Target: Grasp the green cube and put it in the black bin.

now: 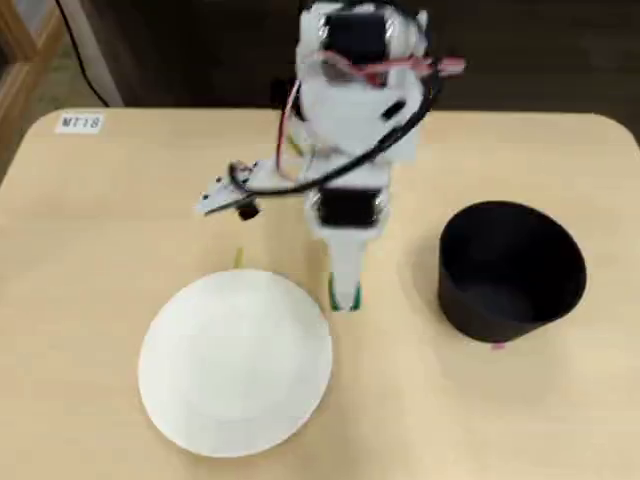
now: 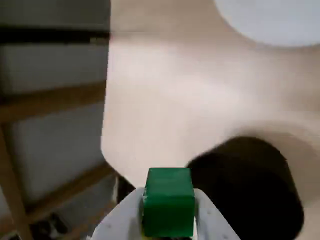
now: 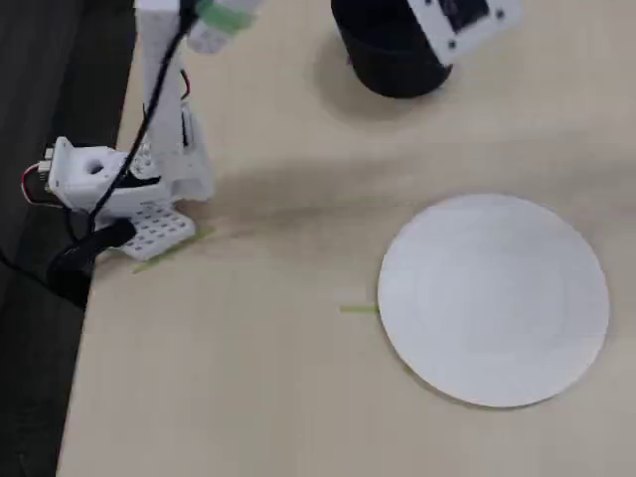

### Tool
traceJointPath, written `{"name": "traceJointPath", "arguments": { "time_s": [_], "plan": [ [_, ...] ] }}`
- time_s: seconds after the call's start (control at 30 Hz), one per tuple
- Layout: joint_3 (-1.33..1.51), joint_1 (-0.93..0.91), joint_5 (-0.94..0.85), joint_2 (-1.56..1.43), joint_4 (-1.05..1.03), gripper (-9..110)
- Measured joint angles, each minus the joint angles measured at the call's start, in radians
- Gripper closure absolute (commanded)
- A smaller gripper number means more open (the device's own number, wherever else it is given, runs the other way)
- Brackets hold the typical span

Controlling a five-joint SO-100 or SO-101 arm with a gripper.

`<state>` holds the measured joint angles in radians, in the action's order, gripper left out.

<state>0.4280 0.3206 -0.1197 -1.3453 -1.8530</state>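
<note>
The green cube sits clamped between the white fingers of my gripper, which is shut on it. In a fixed view the gripper hangs over the table between the white plate and the black bin, apart from both. The wrist view shows the black bin just right of the cube, its opening dark. In another fixed view the cube is held high at the top edge, left of the bin.
The white plate lies flat and empty on the beige table. The arm's base stands at the table edge with cables. A white arm part overlaps the bin's top. A short green tape mark lies beside the plate.
</note>
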Motion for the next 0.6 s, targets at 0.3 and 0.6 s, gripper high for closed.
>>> {"name": "traceJointPath", "arguments": {
  "time_s": [0.3,0.6],
  "plan": [
    [0.126,0.385,-0.063,0.098,0.023,102],
    [0.126,0.376,-0.021,0.236,0.130,101]
  ]
}}
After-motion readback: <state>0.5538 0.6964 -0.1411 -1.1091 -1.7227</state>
